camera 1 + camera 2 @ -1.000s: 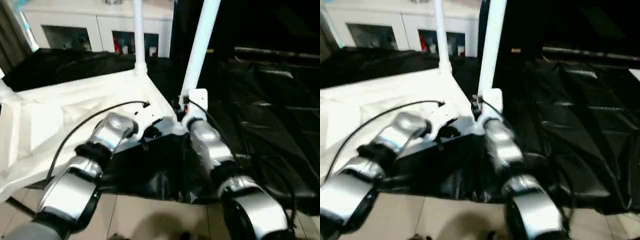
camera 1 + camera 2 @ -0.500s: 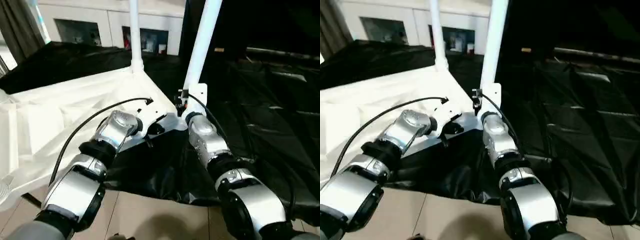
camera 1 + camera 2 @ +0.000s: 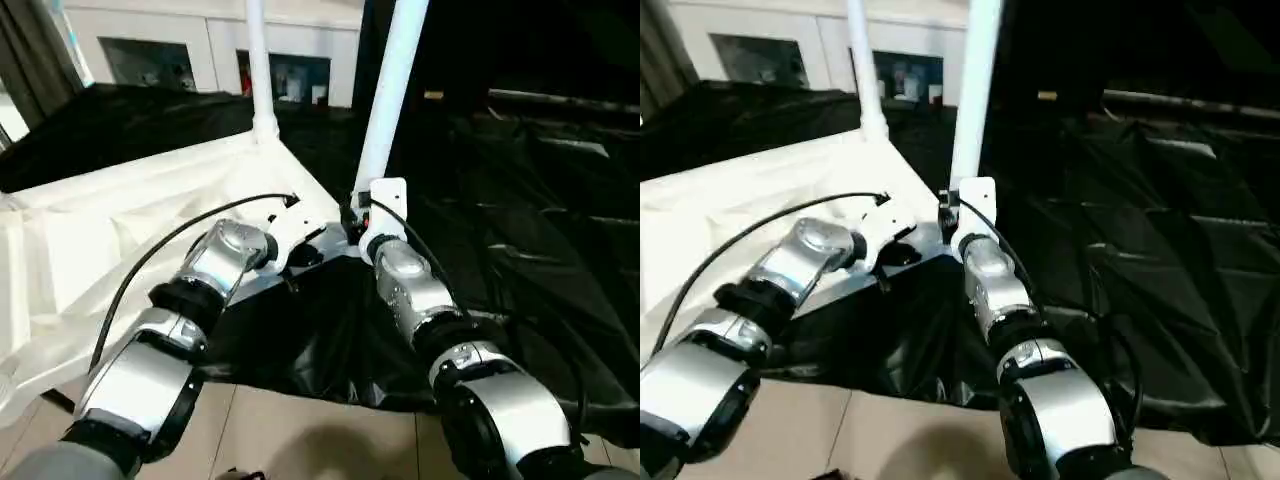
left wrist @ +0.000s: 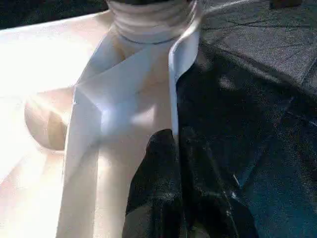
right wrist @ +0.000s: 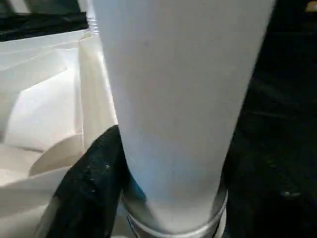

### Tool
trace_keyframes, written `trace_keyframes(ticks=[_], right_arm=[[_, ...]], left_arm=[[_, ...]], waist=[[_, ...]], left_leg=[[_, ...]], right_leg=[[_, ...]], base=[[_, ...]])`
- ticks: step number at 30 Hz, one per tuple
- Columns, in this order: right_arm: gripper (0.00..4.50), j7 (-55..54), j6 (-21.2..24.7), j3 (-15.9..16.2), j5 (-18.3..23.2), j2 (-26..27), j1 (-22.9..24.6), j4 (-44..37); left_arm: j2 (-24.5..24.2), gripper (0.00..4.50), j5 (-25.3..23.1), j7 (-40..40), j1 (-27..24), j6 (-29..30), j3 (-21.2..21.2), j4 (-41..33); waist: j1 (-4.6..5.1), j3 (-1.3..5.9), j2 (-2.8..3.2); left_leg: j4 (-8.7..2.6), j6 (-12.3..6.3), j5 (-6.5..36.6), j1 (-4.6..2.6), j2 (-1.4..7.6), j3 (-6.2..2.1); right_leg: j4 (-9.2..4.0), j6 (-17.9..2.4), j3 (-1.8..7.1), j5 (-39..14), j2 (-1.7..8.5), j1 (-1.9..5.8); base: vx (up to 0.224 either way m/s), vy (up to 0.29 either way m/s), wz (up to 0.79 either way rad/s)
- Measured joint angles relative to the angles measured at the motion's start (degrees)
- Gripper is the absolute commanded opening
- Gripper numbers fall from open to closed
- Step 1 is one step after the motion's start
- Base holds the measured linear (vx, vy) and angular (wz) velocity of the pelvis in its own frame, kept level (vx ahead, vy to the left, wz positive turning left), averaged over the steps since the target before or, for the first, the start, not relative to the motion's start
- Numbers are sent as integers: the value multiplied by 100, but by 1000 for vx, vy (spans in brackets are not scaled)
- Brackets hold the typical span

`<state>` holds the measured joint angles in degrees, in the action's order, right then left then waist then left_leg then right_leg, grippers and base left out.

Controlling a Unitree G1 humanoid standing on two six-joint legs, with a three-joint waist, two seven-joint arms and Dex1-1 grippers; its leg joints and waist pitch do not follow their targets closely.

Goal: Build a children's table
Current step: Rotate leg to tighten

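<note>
Right gripper (image 5: 168, 163) clenched around base of long tapered white tube leg (image 3: 392, 90), black finger visible on one side of it, just above near corner socket of white plastic rectangular tabletop (image 3: 110, 230), which lies upside down on black sheet (image 3: 540, 250).

Left gripper (image 4: 176, 148) pinches raised rim beside same corner, fingers pressed together on thin wall.

Step, by my reading: seating this leg. Next calls for pushing or twisting down while rim stays braced.

Second white tube leg (image 3: 257, 60) stands at far corner of tabletop.

Wrist views show grips; head views show fingers at the corner and both legs upright.
</note>
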<state>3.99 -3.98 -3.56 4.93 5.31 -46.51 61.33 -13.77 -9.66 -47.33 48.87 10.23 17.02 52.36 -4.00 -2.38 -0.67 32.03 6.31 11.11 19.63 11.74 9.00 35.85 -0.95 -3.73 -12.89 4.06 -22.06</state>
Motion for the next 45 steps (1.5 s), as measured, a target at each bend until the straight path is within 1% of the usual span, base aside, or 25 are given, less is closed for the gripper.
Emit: trace_keyframes(ticks=[1,2,3,4,5,6,7,9,11,12,13,14,16,18,22,25,32,33,35,38,39,40,42,43,45], right_arm=[[312,115,-17,-40,31,-15,37,-20],[337,235,-16,-47,65,-44,46,-51],[337,323,-15,-51,112,-65,46,-58],[350,500,10,-49,161,-98,91,-129],[350,736,12,-35,181,-149,201,-282],[362,1093,60,18,227,-276,360,-547],[362,1647,151,168,273,-467,585,-912],[362,2239,295,298,357,-693,796,-1237],[362,2839,494,428,456,-950,938,-1667],[362,3190,591,536,513,-1080,1041,-1959],[362,3517,648,591,592,-1258,1114,-2171],[362,3784,698,660,630,-1391,1172,-2344],[362,4400,832,819,710,-1700,1370,-2814],[362,4942,1004,955,815,-2023,1600,-3196],[362,5886,1300,1240,894,-2632,1908,-3770],[362,6146,1365,1323,881,-2845,1949,-3958],[362,6088,1338,1412,739,-2853,1961,-3989],[362,6073,1305,1426,665,-2853,1961,-3989],[337,6023,1254,1463,613,-2853,1961,-3982],[325,5913,1190,1473,545,-2838,1941,-3908],[304,5882,1148,1480,511,-2837,1932,-3851],[292,5855,1092,1512,415,-2838,1932,-3788],[292,5825,1019,1526,376,-2831,1929,-3758],[276,5825,1006,1531,347,-2825,1915,-3747],[270,5818,983,1534,334,-2808,1886,-3695]], left_arm=[[-27,0,12,-43,-24,-13,-5,-63],[-58,0,27,-70,-58,-37,-8,-131],[-76,0,46,-92,-74,-54,-17,-164],[-106,0,65,-149,-103,-97,-25,-222],[-151,0,86,-240,-146,-196,-25,-283],[-231,0,110,-362,-209,-289,-28,-396],[-365,0,161,-590,-300,-476,-31,-512],[-488,0,257,-905,-415,-669,-33,-647],[-597,0,318,-1251,-526,-805,-14,-804],[-650,0,337,-1432,-596,-908,12,-891],[-698,0,364,-1596,-644,-995,40,-954],[-729,0,378,-1689,-687,-1082,78,-1000],[-789,0,445,-1926,-802,-1255,109,-1105],[-831,0,551,-2147,-902,-1384,124,-1167],[-889,0,669,-2456,-1036,-1435,122,-1280],[-900,0,701,-2568,-1074,-1481,126,-1285],[-890,0,721,-2576,-1119,-1563,128,-1285],[-885,0,723,-2571,-1123,-1570,127,-1285],[-882,0,725,-2568,-1128,-1578,126,-1285],[-876,0,725,-2552,-1130,-1580,125,-1285],[-871,0,725,-2550,-1131,-1584,126,-1285],[-869,0,725,-2548,-1133,-1604,126,-1284],[-873,0,725,-2549,-1139,-1625,125,-1282],[-875,0,724,-2547,-1139,-1633,125,-1278],[-882,0,724,-2541,-1139,-1636,125,-1274]], waist=[[7,-3,2],[15,-5,6],[24,-7,8],[30,-8,10],[32,-13,16],[31,-15,15],[29,-19,13],[23,-21,14],[-18,-25,19],[-51,-25,20],[-114,-25,19],[-137,-26,20],[-166,-26,20],[-191,-26,19],[-208,-27,19],[-212,-27,19],[-211,-27,17],[-213,-27,17],[-217,-27,17],[-224,-26,12],[-226,-26,11],[-229,-26,11],[-228,-26,10],[-228,-27,9],[-225,-27,5]], left_leg=[[2,1,-2,19,4,1],[3,1,-4,33,4,3],[8,-2,-7,45,6,3],[13,-8,-13,54,8,5],[20,-22,-22,61,10,8],[29,-48,-38,76,11,13],[36,-77,-49,107,10,16],[49,-91,-41,138,11,20],[53,-103,-34,146,11,30],[54,-109,-31,146,12,35],[61,-112,-29,147,13,41],[65,-113,-28,148,15,51],[74,-118,-26,147,16,73],[88,-128,-19,147,16,76],[119,-130,-18,147,18,78],[137,-127,-20,144,24,78],[160,-127,-21,147,23,78],[160,-128,-20,148,22,79],[159,-128,-20,148,22,79],[161,-129,-20,147,23,80],[162,-129,-20,147,23,80],[164,-129,-20,149,22,80],[164,-130,-20,148,22,80],[165,-130,-21,149,23,79],[167,-131,-21,148,23,80]], right_leg=[[-3,0,-4,0,-1,-11],[-4,0,-4,0,-2,-20],[-4,0,-5,0,-2,-29],[-5,-1,-6,-1,-4,-38],[-6,-2,-7,-1,-7,-50],[-6,-2,-6,-1,-9,-71],[-8,0,-7,1,-8,-98],[-5,8,-11,6,-8,-118],[-8,6,-12,5,-7,-122],[-9,5,-12,4,-6,-121],[-9,3,-12,3,-3,-121],[-8,3,-12,3,3,-121],[-5,4,-10,3,17,-119],[-3,4,-10,4,22,-115],[16,6,-6,5,23,-114],[33,8,-5,6,23,-112],[39,16,-1,15,27,-108],[39,15,-1,15,28,-108],[39,16,-1,15,28,-108],[40,16,-1,15,28,-108],[40,16,-1,15,28,-107],[40,16,-1,15,28,-107],[40,16,-1,15,28,-107],[41,16,-1,15,28,-107],[45,16,-1,15,28,-107]], base=[[0,0,0],[0,0,0],[0,0,0],[0,0,0],[0,0,0],[0,0,0],[0,0,0],[0,0,0],[0,0,0],[0,0,0],[0,0,0],[0,0,0],[0,0,0],[0,0,0],[0,0,0],[0,0,0],[0,0,0],[0,0,0],[0,0,0],[0,0,0],[0,0,0],[0,0,0],[0,0,0],[0,0,0],[0,0,0]])
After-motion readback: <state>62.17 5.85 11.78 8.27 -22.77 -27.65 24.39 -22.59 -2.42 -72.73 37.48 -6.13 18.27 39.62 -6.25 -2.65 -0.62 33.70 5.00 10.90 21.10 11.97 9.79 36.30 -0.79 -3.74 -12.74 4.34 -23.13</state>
